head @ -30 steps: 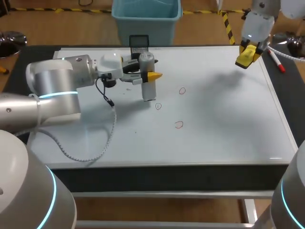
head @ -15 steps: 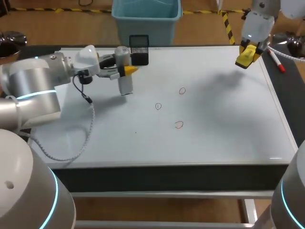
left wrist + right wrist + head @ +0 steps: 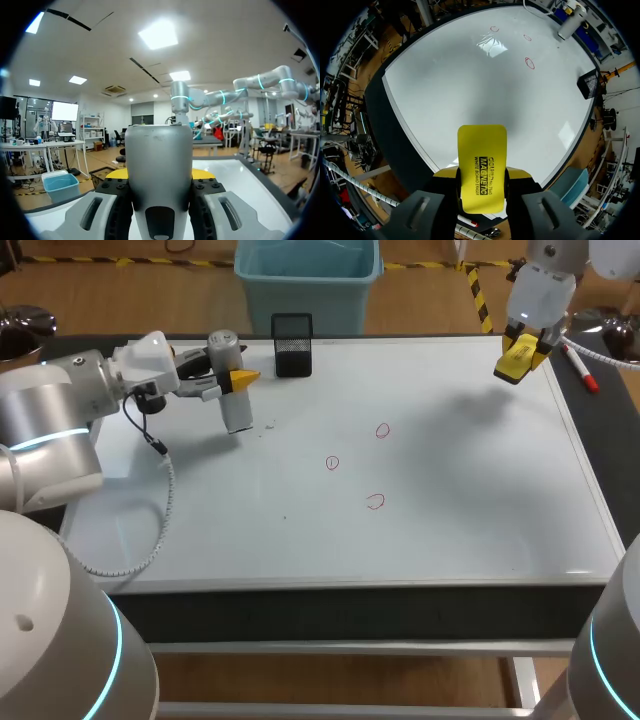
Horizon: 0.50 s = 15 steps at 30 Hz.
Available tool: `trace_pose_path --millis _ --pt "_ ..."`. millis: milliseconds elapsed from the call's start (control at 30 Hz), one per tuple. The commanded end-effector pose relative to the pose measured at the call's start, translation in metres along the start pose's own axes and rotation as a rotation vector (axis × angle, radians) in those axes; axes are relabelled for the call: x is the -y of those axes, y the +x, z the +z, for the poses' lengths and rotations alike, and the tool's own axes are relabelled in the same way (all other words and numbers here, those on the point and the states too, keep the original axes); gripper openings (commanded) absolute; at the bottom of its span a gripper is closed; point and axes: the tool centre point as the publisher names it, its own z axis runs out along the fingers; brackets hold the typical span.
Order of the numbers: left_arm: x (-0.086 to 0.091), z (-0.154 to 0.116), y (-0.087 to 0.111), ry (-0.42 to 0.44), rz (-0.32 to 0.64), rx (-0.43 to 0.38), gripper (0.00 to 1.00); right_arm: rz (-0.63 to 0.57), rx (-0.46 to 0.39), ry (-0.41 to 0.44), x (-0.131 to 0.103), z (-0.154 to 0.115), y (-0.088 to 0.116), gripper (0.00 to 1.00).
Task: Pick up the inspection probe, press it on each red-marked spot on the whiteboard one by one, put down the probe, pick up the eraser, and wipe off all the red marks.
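Silver inspection probe [image 3: 233,400]: clamped upright in my left gripper [image 3: 235,378], over the whiteboard's [image 3: 450,500] far left part, near the black mesh holder [image 3: 292,344]. Whether its base touches, I cannot tell.
Step, as judged: moving it left across the board. Lower it straight and release only once it stands.
Yellow eraser [image 3: 516,358]: pinched in my right gripper [image 3: 520,352], above the far right corner.
Red marks [image 3: 332,463]: three, mid-board, unwiped.
Surface: glossy, probably slippery.
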Motion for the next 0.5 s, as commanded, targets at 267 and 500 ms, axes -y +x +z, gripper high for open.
trace_pose_path --millis 267,500 --pt "-0.004 0.000 -0.022 -0.001 -0.024 -0.004 0.00 -0.002 -0.003 0.002 0.000 -0.001 0.000 0.00" --pt "0.001 0.001 -0.025 0.002 -0.021 0.022 0.00 -0.002 -0.003 0.002 0.000 -0.001 0.000 0.00"
